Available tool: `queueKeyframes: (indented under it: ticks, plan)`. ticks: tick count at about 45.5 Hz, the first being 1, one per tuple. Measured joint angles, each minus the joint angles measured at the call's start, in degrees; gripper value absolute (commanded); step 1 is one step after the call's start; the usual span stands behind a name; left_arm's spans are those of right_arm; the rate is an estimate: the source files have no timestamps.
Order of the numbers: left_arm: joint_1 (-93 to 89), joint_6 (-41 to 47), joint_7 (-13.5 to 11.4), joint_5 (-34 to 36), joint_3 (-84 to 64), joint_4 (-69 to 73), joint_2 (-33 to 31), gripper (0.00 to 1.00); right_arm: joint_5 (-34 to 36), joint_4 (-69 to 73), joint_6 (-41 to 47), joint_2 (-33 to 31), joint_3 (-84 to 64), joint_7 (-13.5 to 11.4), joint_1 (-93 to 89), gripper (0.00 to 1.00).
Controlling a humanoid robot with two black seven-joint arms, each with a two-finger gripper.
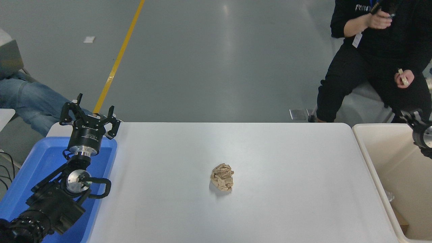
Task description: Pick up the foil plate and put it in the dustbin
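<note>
R gripper (420, 130) pokes in at the right edge of frame, over the dustbin (362, 143)'s far upper corner. Mostly cut off, can't tell if its fingers are spread or closed. It carries nothing I can see. Foil plate (388, 196): only a faint silvery sliver shows low in the bin by the near wall, lower right of frame, below and toward the camera from the gripper; long axis unreadable. Looks to me like the drop is done. L gripper (89, 116) sits parked upper left over the blue tray (40, 162), fingers spread wide, empty. Brown paper ball (222, 177) lies mid-table, well apart from both.
</note>
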Motion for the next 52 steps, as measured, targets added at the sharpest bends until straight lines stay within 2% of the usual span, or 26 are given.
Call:
queueKeyframes:
  ticks: [8,20,39,52]
  plan:
    - [0.0,0.0,0.0,0.0,0.0,0.0,0.0,0.99,-1.6,9.4,3.2,5.1,-7.3,-0.1,10.5,1.00]
    - [0.0,0.0,0.0,0.0,0.0,0.0,0.0,0.99,-2.4,25.2,6.4,8.3,-15.2,-1.2,26.4,1.00]
    - [0.0,0.0,0.0,0.0,0.0,0.0,0.0,0.99,-2.6,52.9,14.8,8.8,-24.7,-3.9,53.8,1.00]
    - [0.0,0.0,0.0,0.0,0.0,0.0,0.0,0.99,-2.5,61.9,20.2,6.6,-27.0,-4.5,63.6,1.00]
